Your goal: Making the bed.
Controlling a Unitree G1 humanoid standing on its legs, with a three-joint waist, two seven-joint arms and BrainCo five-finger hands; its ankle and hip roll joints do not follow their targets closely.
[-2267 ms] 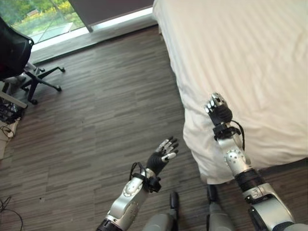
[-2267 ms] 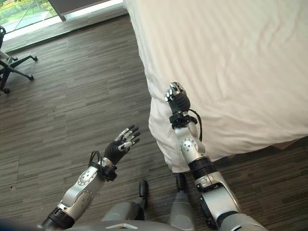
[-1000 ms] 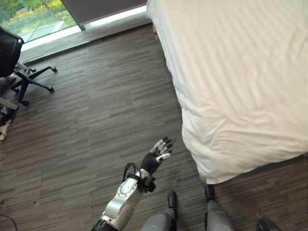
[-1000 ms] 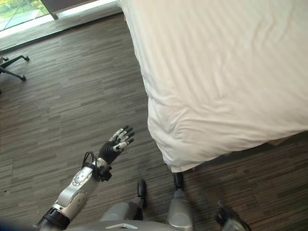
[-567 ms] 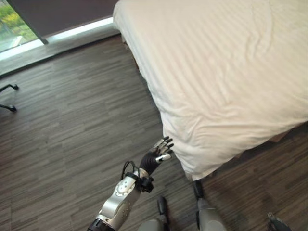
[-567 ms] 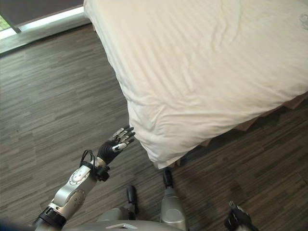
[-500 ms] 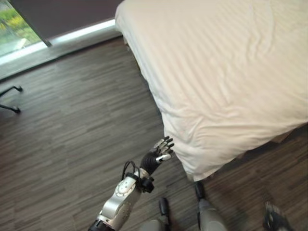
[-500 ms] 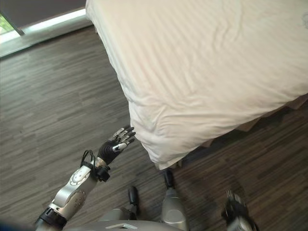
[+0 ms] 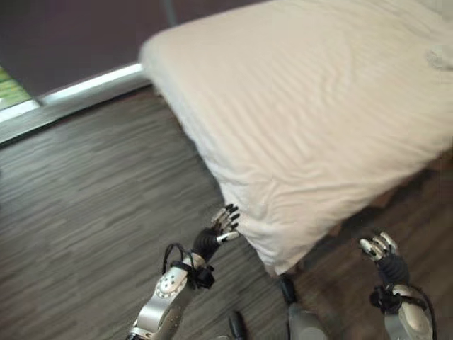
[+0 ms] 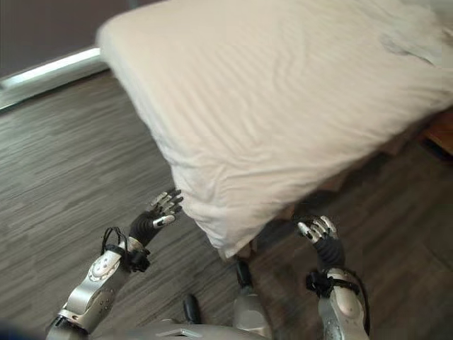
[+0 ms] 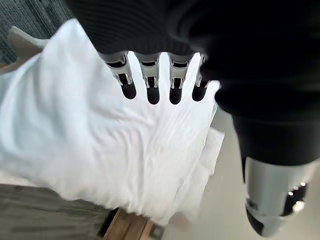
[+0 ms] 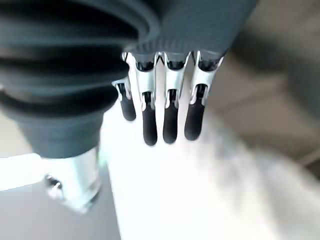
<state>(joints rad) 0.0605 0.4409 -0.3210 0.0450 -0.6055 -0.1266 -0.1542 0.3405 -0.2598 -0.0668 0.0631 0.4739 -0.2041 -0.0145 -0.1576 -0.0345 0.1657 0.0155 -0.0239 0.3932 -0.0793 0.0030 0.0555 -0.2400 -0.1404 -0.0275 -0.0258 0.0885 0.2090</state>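
A bed with a white striped duvet (image 9: 311,113) fills the upper right of both eye views, its near corner (image 9: 277,256) hanging down toward the floor. My left hand (image 9: 214,235) hovers just left of that corner with fingers straight, holding nothing; its wrist view looks onto the white duvet (image 11: 100,150). My right hand (image 10: 320,239) is raised at the lower right, below the bed's side edge, fingers relaxed and empty. Its fingers (image 12: 170,115) show straight in the right wrist view.
Dark wood-plank floor (image 9: 92,205) spreads to the left of the bed. A bright window sill strip (image 9: 78,88) runs along the far wall. Part of the wooden bed frame (image 10: 439,134) shows under the duvet at the right.
The camera has swung right, so the bed sits more central. My right hand has moved from over the bed to beside the bed's side edge. My left hand stays by the duvet corner.
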